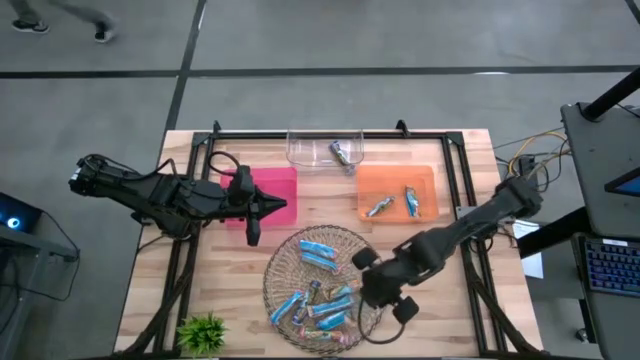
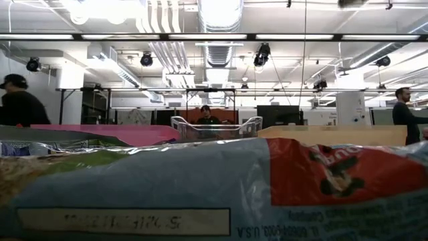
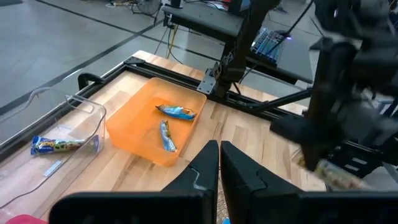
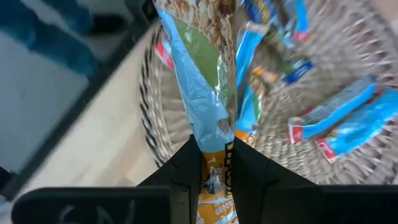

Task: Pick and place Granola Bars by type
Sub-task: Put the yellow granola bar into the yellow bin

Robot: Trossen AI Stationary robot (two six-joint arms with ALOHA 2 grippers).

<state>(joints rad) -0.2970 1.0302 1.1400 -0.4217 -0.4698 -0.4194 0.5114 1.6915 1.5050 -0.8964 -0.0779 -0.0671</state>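
Note:
A round wicker basket (image 1: 285, 262) near the table's front holds several granola bars (image 1: 318, 252), mostly in blue wrappers. My right gripper (image 1: 362, 270) hangs over the basket's right part, shut on one bar (image 4: 205, 81) with a blue and green wrapper. The orange tray (image 1: 398, 178) holds two bars (image 1: 395, 204). The clear tray (image 1: 310, 150) holds one bar (image 1: 343, 152). My left gripper (image 3: 219, 167) waits shut above the pink tray (image 1: 275, 185). One wrapper (image 2: 214, 191) lies right in front of the low view and fills its lower half. My right gripper pinches one end of the bar (image 4: 214, 163) between its two fingers. The fingers slant down from above and lie along the bar. The bar reaches out past the fingertips and hangs over the basket (image 4: 348, 56).
A small green plant (image 1: 203, 332) stands at the near left corner. A black frame (image 1: 330, 133) runs round the table's far and side edges. Bare wood (image 1: 440, 320) lies right of the basket. People stand in the room beyond the table.

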